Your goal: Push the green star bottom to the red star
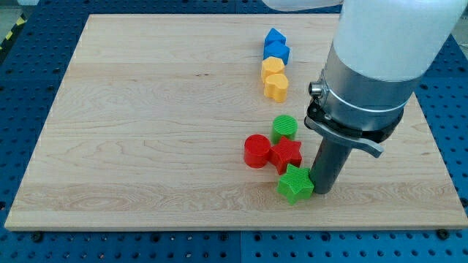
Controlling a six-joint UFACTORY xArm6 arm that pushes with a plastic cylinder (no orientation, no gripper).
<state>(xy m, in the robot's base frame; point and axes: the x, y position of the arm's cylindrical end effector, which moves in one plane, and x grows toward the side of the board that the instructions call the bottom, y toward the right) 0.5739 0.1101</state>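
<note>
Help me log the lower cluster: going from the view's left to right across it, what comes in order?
red cylinder → red star → green star → my tip, touching the green star's right side. The green cylinder overlaps, so it's omitted.

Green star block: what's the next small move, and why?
Probably little more than a short nudge toward the view's left. The green star block already sits just below the red star block, apparently touching it. My tip is at the green star's right side, so a leftward push would centre it under the red star. Avoid pushing upward, which would shove both stars.

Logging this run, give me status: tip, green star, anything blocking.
My tip at green star's right side. Green star below red star, touching or nearly. Nothing between them.
</note>
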